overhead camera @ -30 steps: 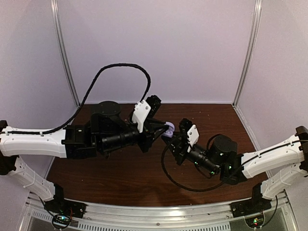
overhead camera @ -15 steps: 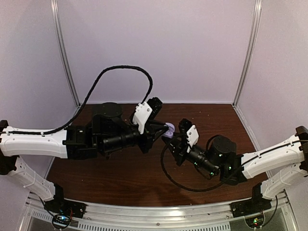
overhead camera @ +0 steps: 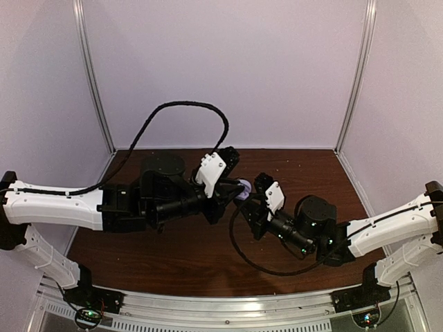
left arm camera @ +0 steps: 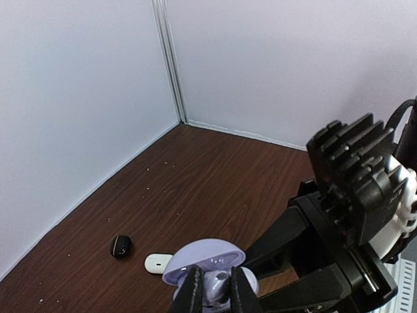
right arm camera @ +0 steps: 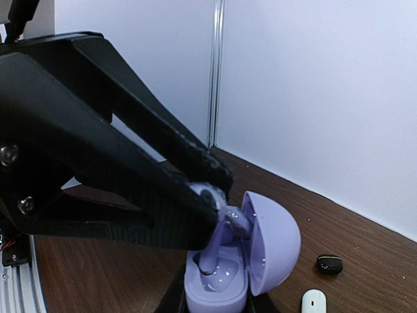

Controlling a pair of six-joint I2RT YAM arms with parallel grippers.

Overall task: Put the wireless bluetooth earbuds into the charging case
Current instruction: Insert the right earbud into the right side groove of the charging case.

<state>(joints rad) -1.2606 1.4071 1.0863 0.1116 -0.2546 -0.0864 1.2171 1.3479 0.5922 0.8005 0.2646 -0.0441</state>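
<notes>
Right wrist view: the left gripper [right arm camera: 218, 194] comes in from the left, its long black fingers pressed together on the head of a lavender earbud [right arm camera: 211, 249]. The bud's stem points down into the base of the charging case [right arm camera: 277, 241], a lavender pebble whose lid stands open, tipped back to the right. The stem's lower end is down in the base well; whether it is fully seated, I cannot tell.

The right gripper [overhead camera: 248, 197] has the case itself. Its dark fingers show at either side of the base along the bottom edge of this view, clamped on it and holding it clear of the table [left arm camera: 215, 169].

Left wrist view: looking down between the two fingertips, the lavender bud is pinched right there, directly over the open case, with the lid's dome just behind it.

Out on the wood beyond the case lie a black charging case and a white charging case, close to each other but not touching, near the foot of the wall.

From the top external view, both arms meet mid-table with the case between them.
</notes>
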